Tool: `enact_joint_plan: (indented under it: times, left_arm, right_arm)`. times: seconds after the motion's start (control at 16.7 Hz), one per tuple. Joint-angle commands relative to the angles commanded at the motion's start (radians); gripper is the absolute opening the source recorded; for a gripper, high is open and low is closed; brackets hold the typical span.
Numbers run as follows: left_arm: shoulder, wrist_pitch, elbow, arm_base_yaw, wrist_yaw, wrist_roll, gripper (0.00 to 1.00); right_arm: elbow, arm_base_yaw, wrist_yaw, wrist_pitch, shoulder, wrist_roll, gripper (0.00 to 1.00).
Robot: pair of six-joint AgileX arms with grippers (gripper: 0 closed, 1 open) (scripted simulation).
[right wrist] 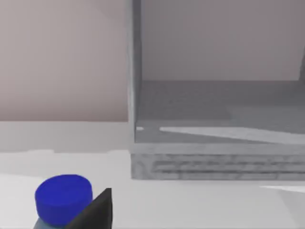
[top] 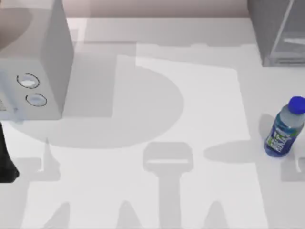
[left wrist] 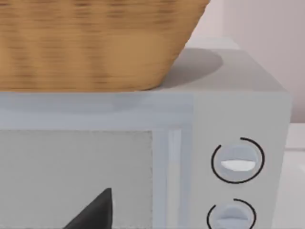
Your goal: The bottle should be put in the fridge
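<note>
Bottle (top: 285, 128) stands upright at the table's right edge, blue cap up, well short of the fridge (top: 279, 33) behind it. Right arm is nearer; its wrist view looks over the cap. Finger spread: cannot tell.

The top camera is looking down at a slant on the white bench (top: 190, 95). The left wrist camera is facing, from close by, the front of the pale grey box with two round dials (left wrist: 238, 162) (top: 33, 90). The right wrist camera is looking low across the bench toward the dark grey fridge cabinet (right wrist: 214, 119) (top: 276, 28), with the blue-capped clear plastic bottle (right wrist: 63, 198) (top: 285, 128) nearest.
</note>
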Motion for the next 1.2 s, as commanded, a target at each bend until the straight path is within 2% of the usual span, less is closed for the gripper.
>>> enact_joint_plan:
  times: [0.24,0.48,0.72,1.2]
  left_arm:
    - [0.0,0.0,0.0,0.0,0.0,0.0,1.0]
    - [0.0,0.0,0.0,0.0,0.0,0.0,1.0]
    - [0.0,0.0,0.0,0.0,0.0,0.0,1.0]
    - [0.0,0.0,0.0,0.0,0.0,0.0,1.0]
  right_arm:
    - [0.0,-0.006,-0.023,0.029,0.031,-0.005,1.0]
    - [0.01,-0.048,-0.144,0.199,0.22,-0.03,1.0]
    - [0.038,-0.116,-0.333,0.48,0.569,-0.065,1.0]
    - [0.123,-0.264,-0.77,1.152,1.44,-0.147,1.0]
